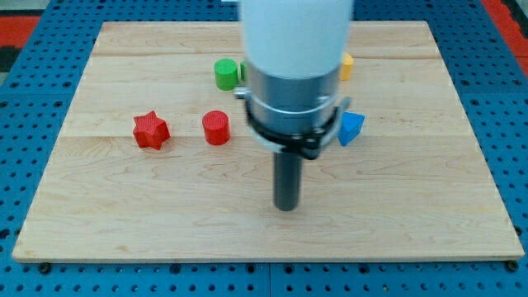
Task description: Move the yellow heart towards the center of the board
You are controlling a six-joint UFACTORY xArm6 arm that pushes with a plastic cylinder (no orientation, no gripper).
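Camera view: the one view we have, looking down on a wooden board [124, 223] set on a blue pegboard [33, 91].
Arm: one; we see its white and grey body [293, 66] filling the upper middle and covering part of the board behind it.
My tip: [286, 206] the lower end of our dark rod, on bare wood below the middle of the board, touching no block.
Gripper state: we carry no gripper, only the rod, so nothing is clasped or let go.
Red blocks: two; we count a red star [151, 130] at the view's left and a red cylinder [216, 128] just to its right, the two apart.
Green blocks: one for certain, a green cylinder [225, 73] near the view's top, close to the arm's left edge; a sliver of green beside it may be a second, we cannot tell.
Blue blocks: one blue block [351, 129], wedge-like, peeking out at the arm's right edge.
Yellow blocks: one yellow block [346, 66], mostly hidden behind the arm at the view's upper right; we cannot make out its shape.
Tip to yellow block: well apart; the block lies above and to the right of our tip.
Tip to blue block: apart, the block up and to the right.
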